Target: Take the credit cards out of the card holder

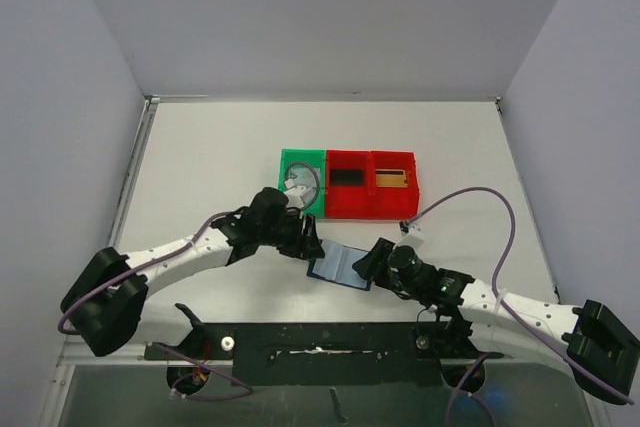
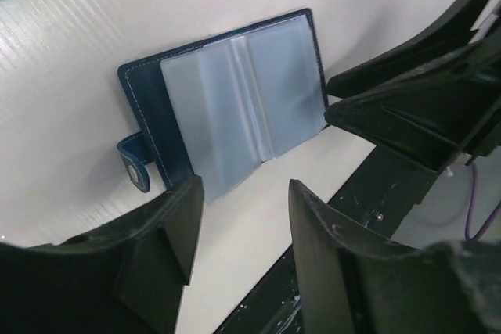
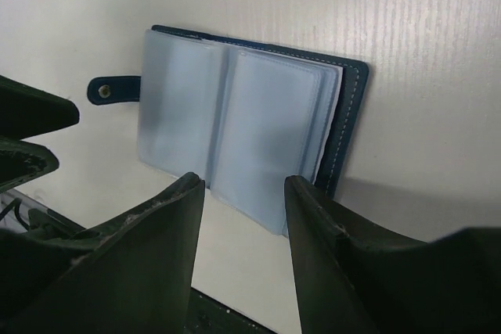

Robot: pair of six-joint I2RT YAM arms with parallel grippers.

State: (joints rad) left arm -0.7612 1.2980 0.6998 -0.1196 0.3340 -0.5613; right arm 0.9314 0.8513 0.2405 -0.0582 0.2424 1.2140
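Seemingly emptied, the card holder (image 1: 340, 267) lies open flat on the table (image 1: 220, 147) between the left gripper (image 1: 312, 243) and right gripper (image 1: 364, 264), pockets exposed for access; both sets of jaws stand spread, gripping nothing. A black card (image 1: 347, 176) and gold card (image 1: 392, 179) sit in red trays (image 1: 368, 209). No lettering legible.

White arm links (image 1: 175, 257), purple cables (image 1: 505, 222); black end effectors (image 2: 243, 193) (image 3: 243, 185)

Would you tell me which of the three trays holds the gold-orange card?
The right-hand red tray holds the gold-orange card; the middle red tray holds a black card, the green tray a silver-grey card.
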